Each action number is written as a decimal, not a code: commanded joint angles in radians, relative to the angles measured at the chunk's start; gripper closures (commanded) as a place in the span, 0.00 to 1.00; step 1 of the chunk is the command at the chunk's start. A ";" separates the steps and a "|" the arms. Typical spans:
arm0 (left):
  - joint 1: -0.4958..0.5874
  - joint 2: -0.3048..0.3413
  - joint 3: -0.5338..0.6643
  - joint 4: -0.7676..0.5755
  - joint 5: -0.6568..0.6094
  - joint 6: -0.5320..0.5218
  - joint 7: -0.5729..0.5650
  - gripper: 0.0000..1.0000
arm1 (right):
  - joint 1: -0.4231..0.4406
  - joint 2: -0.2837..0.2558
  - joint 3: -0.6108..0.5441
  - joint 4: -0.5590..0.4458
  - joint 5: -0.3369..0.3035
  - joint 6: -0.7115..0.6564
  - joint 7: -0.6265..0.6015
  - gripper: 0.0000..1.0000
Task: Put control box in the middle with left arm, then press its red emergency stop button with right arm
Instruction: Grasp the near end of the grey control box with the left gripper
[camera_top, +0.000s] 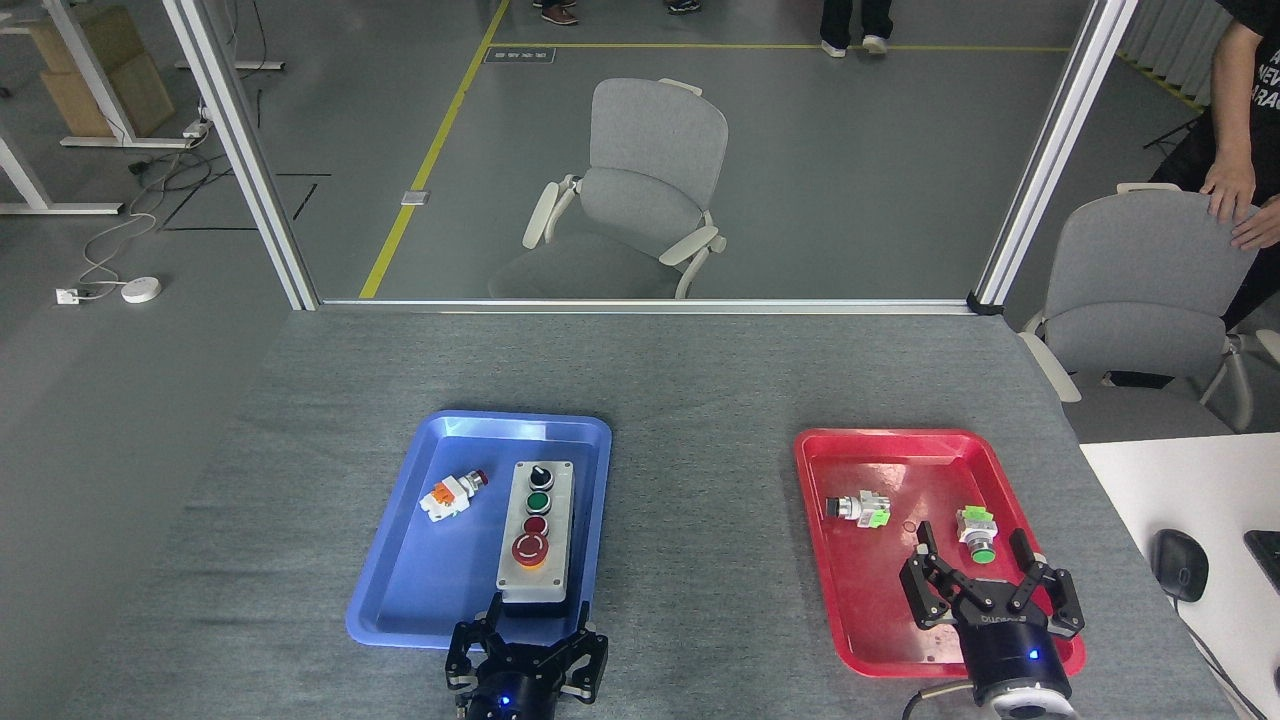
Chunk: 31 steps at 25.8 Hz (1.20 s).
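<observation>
The light-grey control box (537, 531) lies lengthwise in the right half of the blue tray (420, 580). Its row runs from a black knob at the far end to the big red emergency stop button (530, 548) near the front. My left gripper (537, 607) stands open at the tray's front edge, its fingertips just short of the box's near end. Over the front of the red tray (880, 600) my right gripper (972, 546) hangs open and holds nothing. The middle (700, 530) is bare grey felt between the two trays.
A loose white-and-orange switch part (452, 493) lies in the blue tray left of the box. Two small green-bodied switch parts (860, 509) (978, 532) lie in the red tray. A white side table with a black mouse (1180, 564) stands right. A person's hands rest on a chair (1140, 290) at far right.
</observation>
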 joint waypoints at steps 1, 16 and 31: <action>-0.026 -0.002 0.003 0.022 0.004 0.002 0.001 0.02 | 0.001 0.002 -0.003 -0.001 0.000 0.008 0.000 0.02; -0.100 -0.003 0.007 0.131 0.025 0.010 0.001 0.02 | 0.010 0.023 -0.002 -0.018 0.013 0.023 0.000 0.02; -0.184 0.000 0.046 0.246 0.045 0.008 0.001 0.02 | 0.019 0.046 -0.002 -0.020 0.042 0.023 0.000 0.02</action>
